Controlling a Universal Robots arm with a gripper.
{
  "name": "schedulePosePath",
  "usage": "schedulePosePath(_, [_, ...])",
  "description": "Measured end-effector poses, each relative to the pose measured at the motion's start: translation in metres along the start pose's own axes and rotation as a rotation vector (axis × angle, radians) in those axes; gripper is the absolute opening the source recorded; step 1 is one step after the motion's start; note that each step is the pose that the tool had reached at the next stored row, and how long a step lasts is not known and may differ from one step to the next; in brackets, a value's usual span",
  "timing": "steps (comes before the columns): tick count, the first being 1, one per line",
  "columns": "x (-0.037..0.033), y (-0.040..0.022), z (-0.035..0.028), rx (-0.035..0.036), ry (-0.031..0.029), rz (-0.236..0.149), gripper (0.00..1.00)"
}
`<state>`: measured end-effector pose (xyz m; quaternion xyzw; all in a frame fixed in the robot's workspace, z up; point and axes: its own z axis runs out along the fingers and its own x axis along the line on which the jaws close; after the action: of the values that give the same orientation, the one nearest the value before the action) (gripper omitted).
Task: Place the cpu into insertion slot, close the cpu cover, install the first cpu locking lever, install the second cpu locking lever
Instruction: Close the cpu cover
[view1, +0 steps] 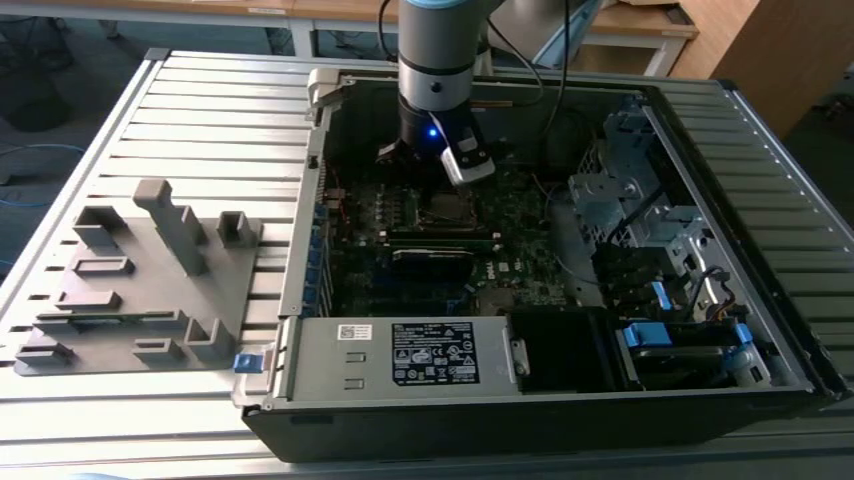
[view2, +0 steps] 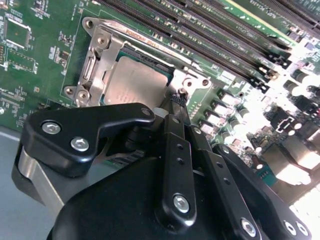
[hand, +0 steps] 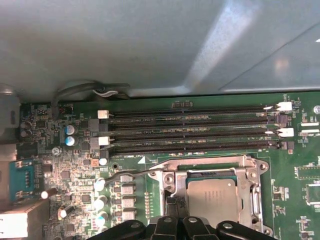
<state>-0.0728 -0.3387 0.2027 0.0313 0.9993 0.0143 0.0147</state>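
Hidden by the gripper: in both wrist views the black finger links cover the near edge of the cpu cover (view2: 97, 65), so that side of the frame cannot be checked.
Hidden by the arm: in the exterior view the arm (view1: 438, 50) reaches down into the computer case (view1: 534, 425) and stands before the back part of the board.
Hard to make out: a thin wire lever (hand: 131, 175) runs out from the socket's corner in the first wrist view. Whether it is latched cannot be told.
Gripper (view2: 177, 97): fingertips drawn together to a narrow point, just beside a corner of the cover. Whether they pinch anything cannot be told.
Cpu (view2: 135, 85): flat square with a dull grey brushed-metal top, seated in the insertion slot (view2: 150, 60), of which a dark strip shows along one edge of the chip.
Cpu cover, form: thin silver stamped-metal frame with a cut-out middle, lying flat around the cpu, with round screw heads at its corners.
Memory slots (hand: 195, 127): four long black parallel channels beside the socket, with white clips at their ends.
Board: green, densely set with small parts, among them blue-topped capacitors (hand: 70, 135).
Table (view1: 214, 110): ribbed grey metal slats under the case.
Fixture (view1: 147, 280): matte grey block with upright posts and recesses, on the exterior view's left, close beside the case.
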Motion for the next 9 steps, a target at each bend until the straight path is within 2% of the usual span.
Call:
schedulePosePath(4, [-0.0001, 0.0001, -0.0041, 0.0001, -0.0005, 0.0, 0.11])
schedulePosePath(9, [-0.0003, 0.0003, -0.0122, 0.0001, -0.0018, 0.0, 0.11])
